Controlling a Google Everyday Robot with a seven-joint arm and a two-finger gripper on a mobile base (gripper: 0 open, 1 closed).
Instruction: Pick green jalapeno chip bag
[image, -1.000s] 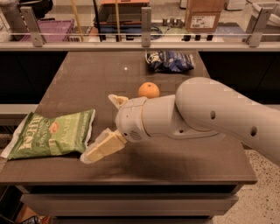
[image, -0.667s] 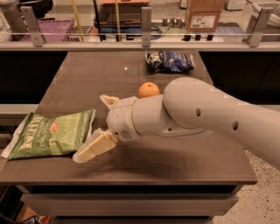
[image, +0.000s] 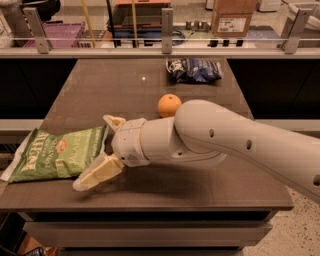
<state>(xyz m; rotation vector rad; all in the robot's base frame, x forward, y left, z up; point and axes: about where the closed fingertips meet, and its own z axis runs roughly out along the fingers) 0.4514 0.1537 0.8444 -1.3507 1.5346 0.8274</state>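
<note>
Camera view: your gripper (image: 95, 152) is wide open, jaws spread either side of the right end of the green jalapeno chip bag (image: 55, 155), nothing clamped. Bag lies flat at the table's (image: 100, 90) front-left corner, overhanging the left edge. Versus 0.7 s ago: gripper shifted left onto the bag; bag unmoved.
</note>
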